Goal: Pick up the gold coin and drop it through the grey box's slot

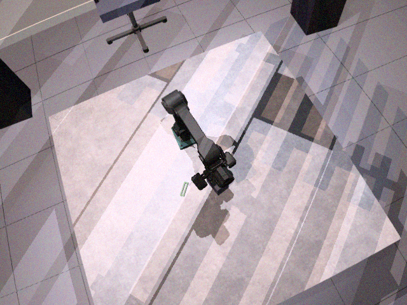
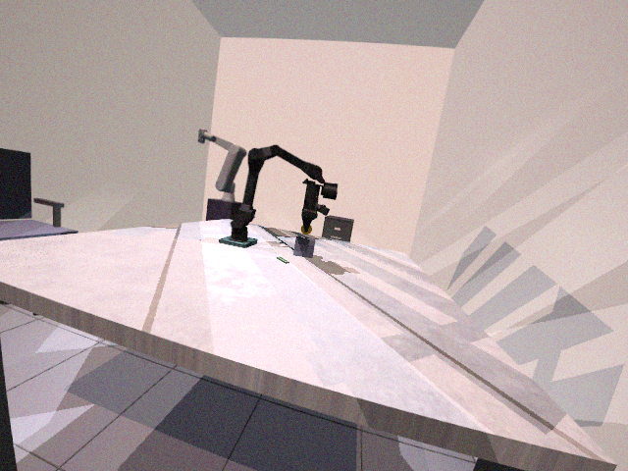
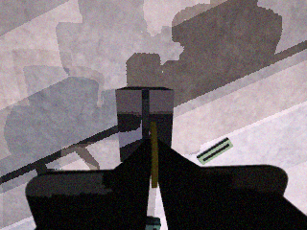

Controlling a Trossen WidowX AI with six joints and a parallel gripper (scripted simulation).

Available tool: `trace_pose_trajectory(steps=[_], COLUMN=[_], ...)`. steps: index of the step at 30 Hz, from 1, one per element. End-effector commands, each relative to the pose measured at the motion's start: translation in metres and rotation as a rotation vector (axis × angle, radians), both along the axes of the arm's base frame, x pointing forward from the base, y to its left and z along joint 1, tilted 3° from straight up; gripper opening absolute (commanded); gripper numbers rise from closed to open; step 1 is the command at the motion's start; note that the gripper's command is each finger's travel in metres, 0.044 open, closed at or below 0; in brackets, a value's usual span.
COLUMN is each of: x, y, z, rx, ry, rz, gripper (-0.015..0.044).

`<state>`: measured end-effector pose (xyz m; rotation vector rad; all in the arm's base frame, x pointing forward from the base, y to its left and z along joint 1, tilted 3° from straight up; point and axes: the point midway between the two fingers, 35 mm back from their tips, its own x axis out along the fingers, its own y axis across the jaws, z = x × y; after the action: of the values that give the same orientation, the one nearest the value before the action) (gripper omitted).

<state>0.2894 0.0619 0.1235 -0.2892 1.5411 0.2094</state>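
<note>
Gold coin (image 2: 309, 230) (image 3: 153, 158) in the hand (image 2: 306, 226) (image 3: 152, 144), seemingly above the grey box (image 1: 219, 189) (image 2: 304, 246) (image 3: 163, 103).

Pale desk (image 1: 124, 229) (image 2: 228, 314) on grey tiled floor (image 1: 26, 170) (image 2: 127, 395). Exterior view: 3 plain walls visible, the back wall (image 2: 335, 101) pinkish. Chair (image 1: 134, 27) (image 2: 15, 187) beside the desk. Striped light and shadow throughout; dark blocks (image 1: 317, 14) at 2 edges, possibly furniture.

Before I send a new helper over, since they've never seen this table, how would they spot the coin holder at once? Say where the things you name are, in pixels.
On the pale table, find the black arm's gripper (image 1: 207, 175) (image 2: 306, 229) (image 3: 152, 144) and the grey box (image 2: 304, 246) (image 3: 165, 103) below it. Beside that box lies the holder (image 1: 181, 189) (image 2: 282, 260) (image 3: 200, 160): small, low, green-rimmed, oblong, much flatter than the box.
</note>
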Motion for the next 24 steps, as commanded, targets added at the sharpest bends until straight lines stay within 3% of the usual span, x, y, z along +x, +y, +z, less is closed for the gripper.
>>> trace_pose_trajectory(steps=[1,24], x=[-0.0004,0.0006], y=[-0.0005,0.0059], z=[-0.0003,0.0010], rx=[0.001,-0.001], ry=[0.002,0.005], rz=[0.004,0.000], gripper=[0.0000,0.0000])
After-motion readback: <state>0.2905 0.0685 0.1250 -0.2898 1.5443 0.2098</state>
